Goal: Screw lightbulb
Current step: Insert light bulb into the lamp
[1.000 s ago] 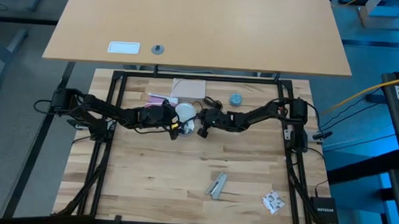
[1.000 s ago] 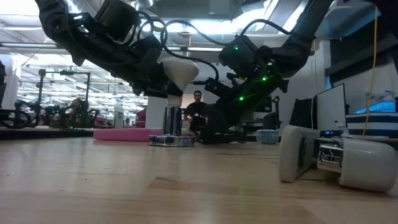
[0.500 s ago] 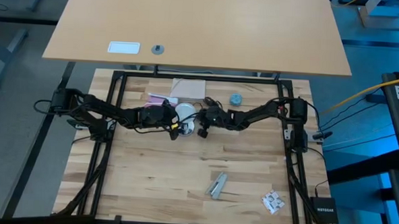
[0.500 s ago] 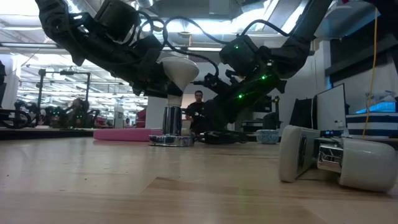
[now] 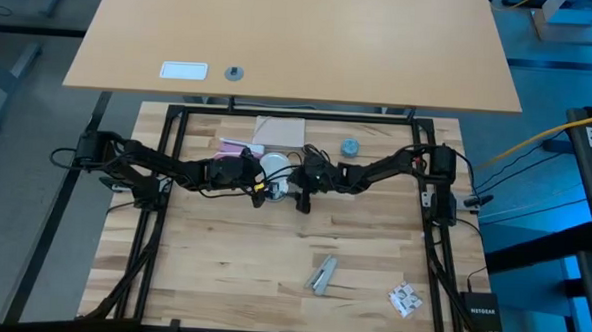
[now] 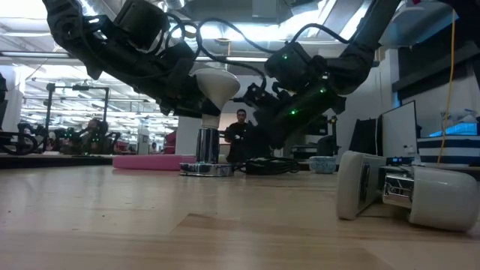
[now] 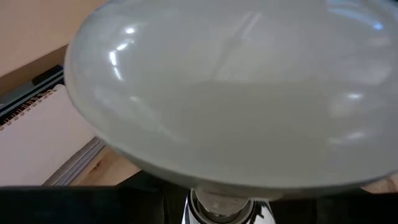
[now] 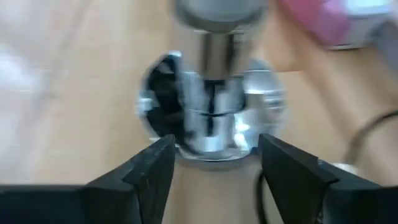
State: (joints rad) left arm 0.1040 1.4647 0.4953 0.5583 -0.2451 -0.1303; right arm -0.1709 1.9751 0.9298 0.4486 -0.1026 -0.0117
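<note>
At table's right edge, black box (image 5: 479, 313) lettered NETGEAR, lightbulb (image 5: 274, 166) unmarked.

The lightbulb (image 7: 230, 93) overflowed the left wrist view's edges, hiding most of the socket (image 7: 217, 208), while the right wrist view was blurred.

Two dark, near-black jointed arms made up the robot, each a chain of slim segments with chunky rounded joint housings. Thin black cables looped loosely along the left arm (image 5: 166, 166) and arched over its upper links. Small green indicator lights glowed on the wrist housing of the right arm (image 5: 381, 169). The right tool (image 8: 212, 163) ended in two flat, matte black fingers (image 8: 152, 171) with angular, wedge-shaped tips.
</note>
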